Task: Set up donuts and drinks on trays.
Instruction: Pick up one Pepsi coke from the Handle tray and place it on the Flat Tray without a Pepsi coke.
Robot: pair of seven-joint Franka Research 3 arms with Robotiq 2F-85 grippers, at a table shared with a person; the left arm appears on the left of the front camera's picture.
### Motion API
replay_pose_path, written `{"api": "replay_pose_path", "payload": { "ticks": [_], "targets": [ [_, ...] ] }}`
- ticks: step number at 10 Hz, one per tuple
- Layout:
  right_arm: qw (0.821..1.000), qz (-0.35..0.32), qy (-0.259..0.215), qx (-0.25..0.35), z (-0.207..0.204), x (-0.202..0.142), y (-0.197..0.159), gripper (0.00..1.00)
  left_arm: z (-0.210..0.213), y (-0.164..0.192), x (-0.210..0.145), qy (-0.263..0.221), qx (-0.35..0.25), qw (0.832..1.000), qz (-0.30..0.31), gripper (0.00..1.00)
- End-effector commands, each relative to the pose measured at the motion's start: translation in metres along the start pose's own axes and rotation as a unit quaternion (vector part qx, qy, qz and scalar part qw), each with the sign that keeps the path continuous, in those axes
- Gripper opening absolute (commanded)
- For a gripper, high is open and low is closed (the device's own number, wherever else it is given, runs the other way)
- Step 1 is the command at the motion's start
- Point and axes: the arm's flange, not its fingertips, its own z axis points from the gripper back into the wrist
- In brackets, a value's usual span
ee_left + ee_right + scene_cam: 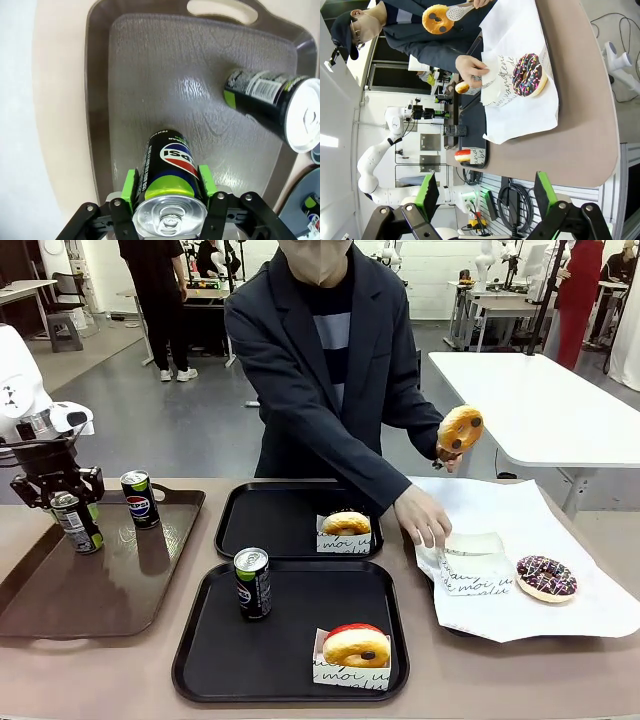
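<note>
A tan worktop (100,680) is seen from the robot's side, with a person in a dark jacket standing at its far edge. At the left of the frame the left gripper (68,505) is closed on the first can (78,525). Its green pads (131,186) press against both sides just below the silver top. This can stands upright on a brown tray (60,590), and a second can (139,499) stands just beside it on the same tray. In the lower middle, the near black tray (290,650) carries a third can (252,583) and a red-iced donut (356,644) in a printed paper sleeve. Behind it, the far black tray (265,525) carries a chocolate-iced donut (346,523) in a similar sleeve. At the right, the person's hand (422,517) rests on white paper (520,510), where a chocolate sprinkled donut (547,577) lies. Above it the person holds up a yellow donut (460,429) in tongs (460,11). The right gripper (486,192) is wide open with nothing between its fingers.
</note>
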Motion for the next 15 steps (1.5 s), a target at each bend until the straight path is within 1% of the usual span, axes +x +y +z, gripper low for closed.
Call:
{"api": "replay_pose_path", "payload": {
  "ticks": [1,4,5,7,8,9,13,14,15],
  "targets": [
    [1.0,0.009,-0.006,0.01,-0.002,0.0,-0.001,1.0,0.034,0.0,-0.021,0.027,-0.01,1.0,-0.003,0.0],
    [1.0,0.009,-0.006,0.01,-0.002,0.0,-0.001,1.0,0.086,-0.011,-0.077,0.019,-0.007,0.998,-0.054,0.0],
    [1.0,0.009,-0.006,0.01,-0.002,0.0,-0.001,1.0,0.097,-0.012,-0.094,0.015,-0.01,0.998,-0.063,0.0],
    [1.0,0.009,-0.006,0.01,-0.002,0.0,-0.001,1.0,0.104,-0.01,-0.112,0.01,-0.021,0.997,-0.072,0.0],
    [1.0,0.009,-0.006,0.01,-0.002,0.0,-0.001,1.0,0.107,-0.008,-0.116,0.001,-0.018,0.998,-0.054,0.0],
    [1.0,0.009,-0.006,0.01,-0.002,0.0,-0.001,1.0,0.108,-0.014,-0.105,0.015,-0.008,0.998,-0.059,0.0],
    [1.0,0.009,-0.006,0.01,-0.002,0.0,-0.001,1.0,0.108,-0.014,-0.105,0.015,-0.008,0.998,-0.059,0.0],
    [1.0,0.009,-0.006,0.01,-0.002,0.0,-0.001,1.0,0.103,-0.012,-0.109,0.02,-0.008,0.998,-0.057,0.58],
    [1.0,0.009,-0.006,0.01,-0.002,0.0,-0.001,1.0,0.108,-0.027,-0.11,-0.015,-0.002,0.996,-0.083,0.58]
  ]
}}
